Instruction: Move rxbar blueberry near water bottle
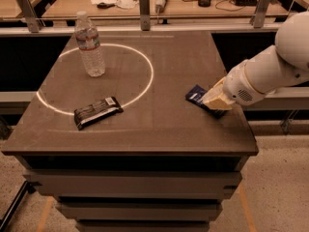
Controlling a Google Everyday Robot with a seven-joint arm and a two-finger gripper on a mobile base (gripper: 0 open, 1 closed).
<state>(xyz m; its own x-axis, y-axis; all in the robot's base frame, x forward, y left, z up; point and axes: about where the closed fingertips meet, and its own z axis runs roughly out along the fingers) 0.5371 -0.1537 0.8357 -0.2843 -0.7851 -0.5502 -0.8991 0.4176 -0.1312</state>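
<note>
I am watching the tan two-finger gripper sitting low at the right side of the dark brown tabletop, covering part of the flat navy-blue rxbar blueberry wrapper, whose left end is poking out (whether it is clamping the bar, I cannot tell). The tall clear ribbed plastic water bottle is standing upright, well apart at the far left, inside a thin white ring. A black bar wrapper with a white patch is lying across the ring's near edge

Your water bottle stands back left on the surface, a second bar lies before it, and your gripper sits over the rxbar blueberry at right.
</note>
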